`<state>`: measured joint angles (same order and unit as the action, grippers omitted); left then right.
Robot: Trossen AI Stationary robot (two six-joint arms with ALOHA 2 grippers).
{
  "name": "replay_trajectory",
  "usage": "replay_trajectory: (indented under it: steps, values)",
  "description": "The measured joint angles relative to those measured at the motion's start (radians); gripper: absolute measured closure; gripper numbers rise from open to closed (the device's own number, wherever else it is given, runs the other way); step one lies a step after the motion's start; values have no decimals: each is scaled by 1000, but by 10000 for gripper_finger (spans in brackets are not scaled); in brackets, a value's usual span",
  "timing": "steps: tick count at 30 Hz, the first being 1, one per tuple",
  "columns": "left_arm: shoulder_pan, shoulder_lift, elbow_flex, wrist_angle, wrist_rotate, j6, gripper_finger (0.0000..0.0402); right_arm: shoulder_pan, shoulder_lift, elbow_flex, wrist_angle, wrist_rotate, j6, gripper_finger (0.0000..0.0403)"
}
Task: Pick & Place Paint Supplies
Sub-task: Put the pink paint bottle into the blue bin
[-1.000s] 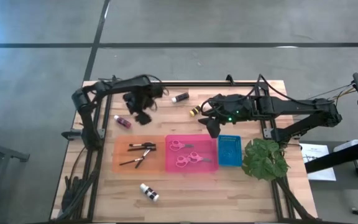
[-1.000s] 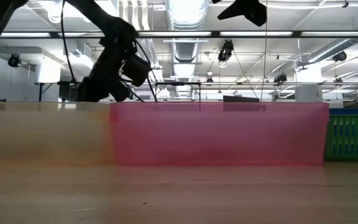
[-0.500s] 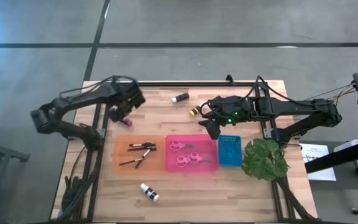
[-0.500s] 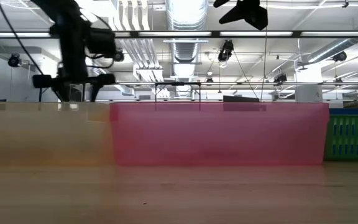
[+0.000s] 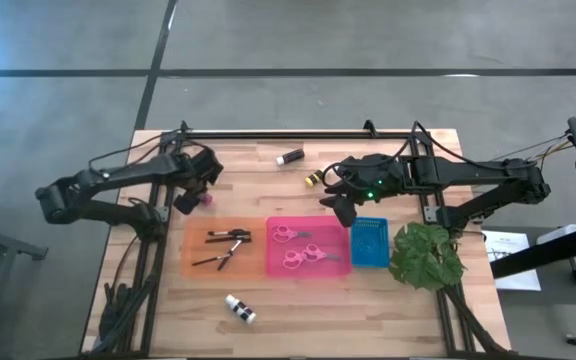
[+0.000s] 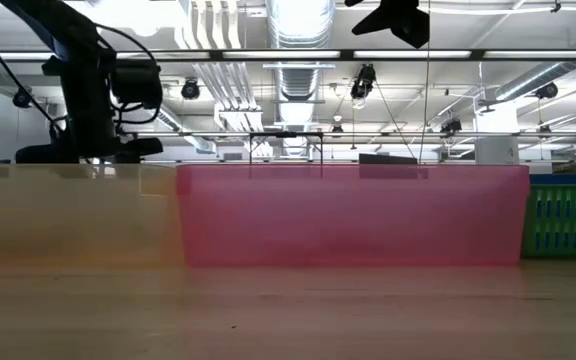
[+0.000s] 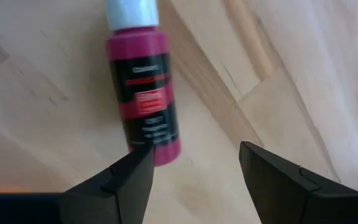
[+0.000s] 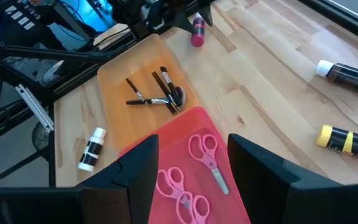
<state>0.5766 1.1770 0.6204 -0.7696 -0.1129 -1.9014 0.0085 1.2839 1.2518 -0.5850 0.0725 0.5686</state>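
Reaching for the pink paint bottle (image 7: 143,93) at the worktop's (image 5: 298,300) left: left gripper (image 7: 194,165) fingers wide, bottle off-centre; next, centre and close; right gripper (image 8: 188,158) waits mid-frame, wide.

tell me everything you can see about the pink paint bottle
The pink paint bottle is a small magenta bottle with a white cap and a dark and red printed label. It looks like plastic. It lies on its side on the bare wooden table, near the far left corner and outside the orange tray. The left gripper hovers open just above it, one finger's tip over the bottle's bottom end, not gripping it.
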Motion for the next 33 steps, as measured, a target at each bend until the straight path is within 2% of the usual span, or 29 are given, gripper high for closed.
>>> replay_trajectory:
  steps: [8,15,22,26,33]
  values:
    - [0,5,12,-71,8,14,160,-7,0,-3,-1,3,1,216]
    - [6,27,-10,-69,23,-13,160,-7,0,-5,0,5,0,216]
    - [9,114,-25,23,26,-43,163,-7,0,-5,-1,6,3,216]
    - [8,178,-25,34,29,-40,192,-7,0,-5,-2,6,4,216]
    - [7,215,-5,77,25,64,287,-7,0,-5,-11,6,7,216]
